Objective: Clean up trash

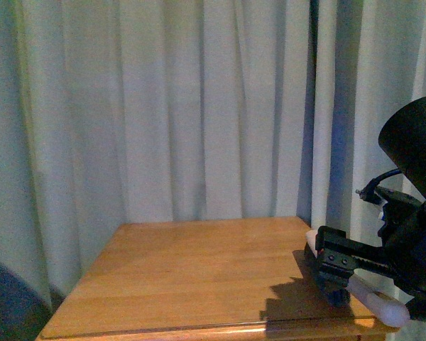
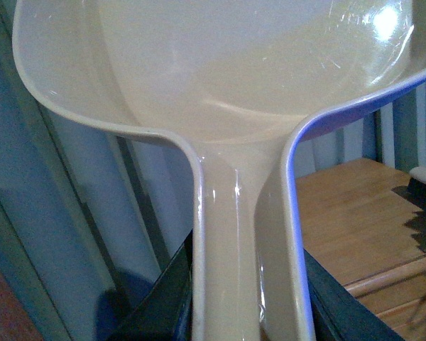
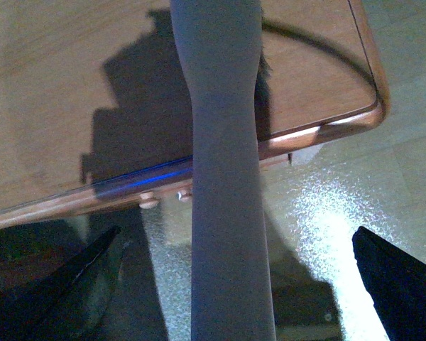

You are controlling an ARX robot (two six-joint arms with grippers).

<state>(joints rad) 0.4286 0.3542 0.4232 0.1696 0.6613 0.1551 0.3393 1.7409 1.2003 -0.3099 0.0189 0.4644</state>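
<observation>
The trash cannot be seen in any of the three views; where it lies cannot be told. One wooden worktop (image 1: 184, 277) stands before pale curtains (image 1: 163, 106), and the part of its surface in view is bare wood.

One brush (image 1: 383, 305) with a pale handle lies near the worktop's right front corner. Its dark bristle end is over the wood and its handle reaches out past the edge above the floor (image 3: 405, 142). The right gripper (image 3: 236, 234) straddles that handle with its jaws wide, its two dark fingers (image 3: 78, 284) standing clear of the handle on either side.

The left gripper (image 2: 245, 305) is closed on the handle of one cream plastic dustpan (image 2: 234, 71), a dark finger against each side. The pan's scoop fills most of the left wrist view.
</observation>
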